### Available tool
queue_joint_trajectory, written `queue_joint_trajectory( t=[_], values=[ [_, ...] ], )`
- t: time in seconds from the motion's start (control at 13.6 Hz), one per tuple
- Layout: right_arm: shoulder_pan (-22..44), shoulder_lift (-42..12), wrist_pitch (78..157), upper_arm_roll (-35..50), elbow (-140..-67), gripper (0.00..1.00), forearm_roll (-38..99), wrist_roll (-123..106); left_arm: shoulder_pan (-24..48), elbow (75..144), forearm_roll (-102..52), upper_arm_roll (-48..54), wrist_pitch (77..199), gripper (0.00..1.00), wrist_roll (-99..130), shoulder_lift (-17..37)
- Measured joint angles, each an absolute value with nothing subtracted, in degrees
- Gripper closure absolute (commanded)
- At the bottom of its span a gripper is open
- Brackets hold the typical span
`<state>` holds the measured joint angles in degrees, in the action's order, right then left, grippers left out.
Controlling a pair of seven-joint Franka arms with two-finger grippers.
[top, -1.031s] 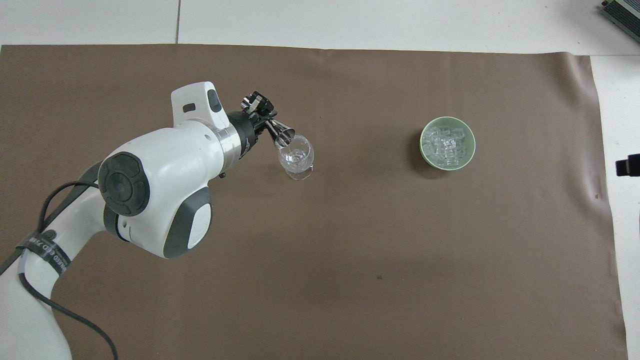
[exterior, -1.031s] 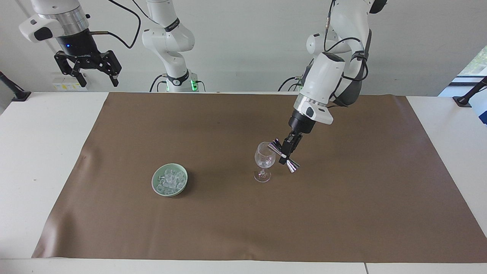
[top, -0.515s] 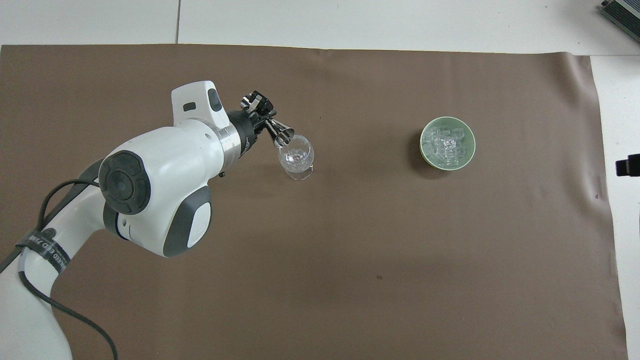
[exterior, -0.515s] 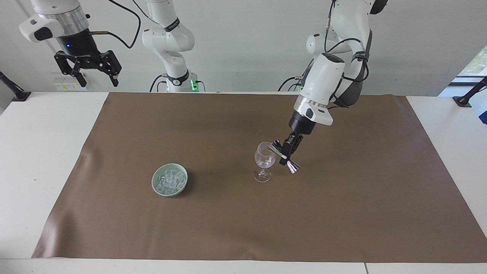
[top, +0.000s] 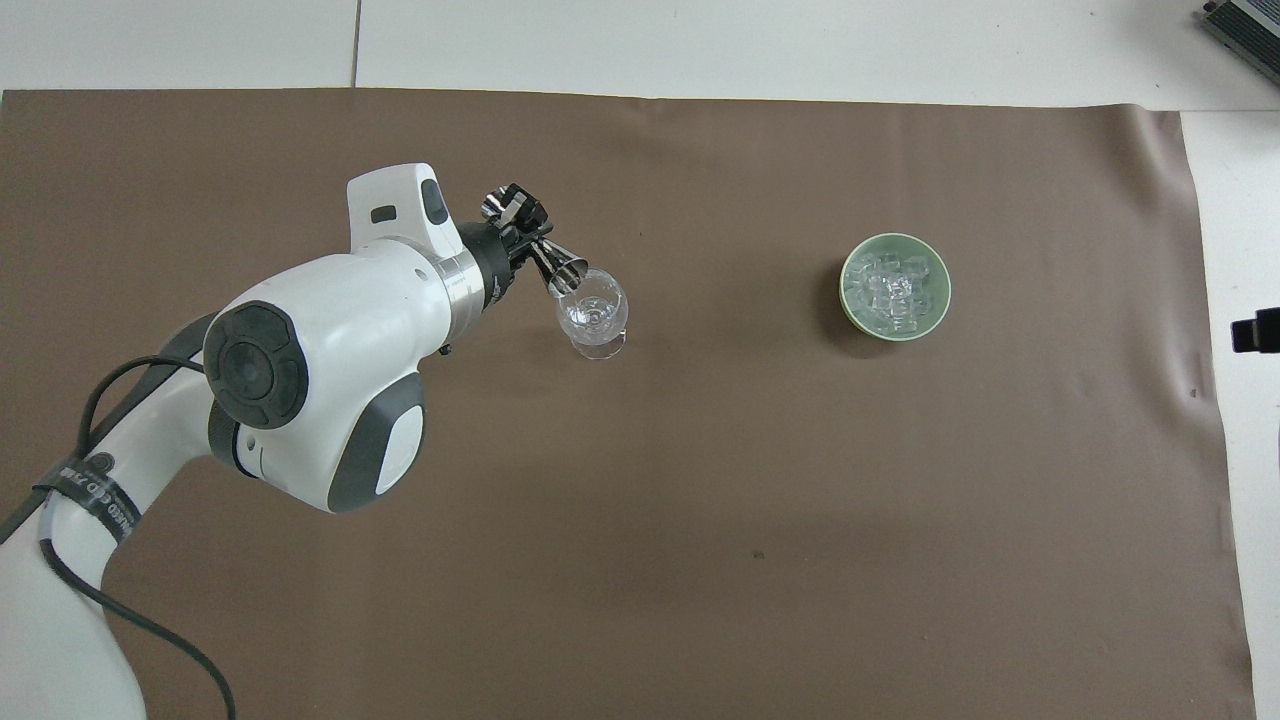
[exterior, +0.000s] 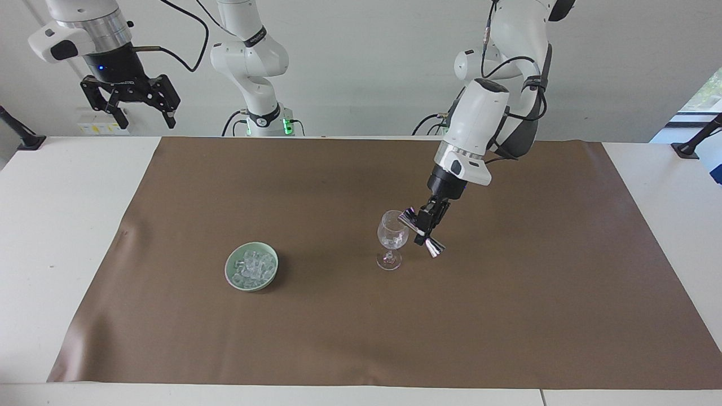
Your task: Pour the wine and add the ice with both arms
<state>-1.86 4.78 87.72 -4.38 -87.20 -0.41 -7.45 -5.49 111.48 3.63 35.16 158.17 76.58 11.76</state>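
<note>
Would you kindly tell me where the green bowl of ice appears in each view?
Facing view: green bowl sits left of centre, low on the brown mat.
Overhead view: green bowl sits right, upper half.
Shared landmark: the wine glass beside it.

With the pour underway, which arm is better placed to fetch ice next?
Probably the right: its gripper hangs open and empty toward the ice bowl's end, while the left gripper holds the jigger at the wine glass.

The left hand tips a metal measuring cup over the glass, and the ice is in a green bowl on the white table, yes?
Not quite. In the facing view the green bowl with the ice stands on the brown mat, not on bare white table. The rest is right.
</note>
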Motion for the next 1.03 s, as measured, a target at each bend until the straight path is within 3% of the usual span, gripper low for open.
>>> queue_joint_trajectory(
  t=[1.03],
  values=[
    [-1.86,4.78,87.72,-4.38,-87.2,0.0,-0.41,-7.45,-5.23,111.51,7.84,35.34,157.54,1.0,76.57,11.77]
  ],
)
